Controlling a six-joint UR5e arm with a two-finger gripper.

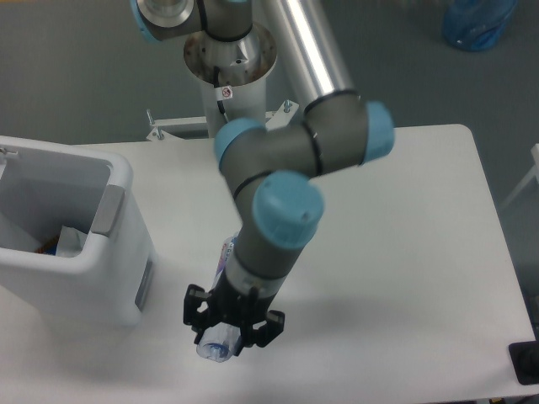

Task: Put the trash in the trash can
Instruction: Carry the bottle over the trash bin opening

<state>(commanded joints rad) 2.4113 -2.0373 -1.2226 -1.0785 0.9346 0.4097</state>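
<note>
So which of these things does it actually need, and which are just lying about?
Needed:
- bottle, held in the fingers
- trash can

Lying about:
- blue bag on the floor
- black object at the table's corner

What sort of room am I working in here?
Probably a robotics lab or test cell: the arm's base is bolted beside a plain white table, bare grey floor around, and a white bin set up for sorting.

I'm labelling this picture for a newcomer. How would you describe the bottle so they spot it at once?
Start at the big white bin on the table's left, then look right to the black claw at the arm's tip near the front edge. The bottle is the clear plastic thing in that claw, its purple-white label peeking out beside the wrist.
</note>
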